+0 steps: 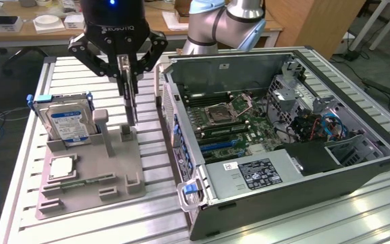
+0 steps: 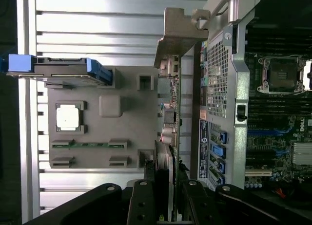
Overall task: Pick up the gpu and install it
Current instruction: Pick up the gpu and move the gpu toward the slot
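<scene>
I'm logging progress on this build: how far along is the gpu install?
Done: the gripper grips the gpu, which hangs upright. In hand: the card sits over the gray fixture, beside the open computer case; whether it is clear of its holder I cannot tell. Left: seating it; the blue expansion slots inside are bare.

Robotics lab; robot arm (image 1: 239,20), opened computer (image 1: 283,201).

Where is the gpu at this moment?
In the exterior view, the gpu is held upright by the claw over the gray holder tray, between the hard drive on that view's left and the open computer case on its right.
</scene>
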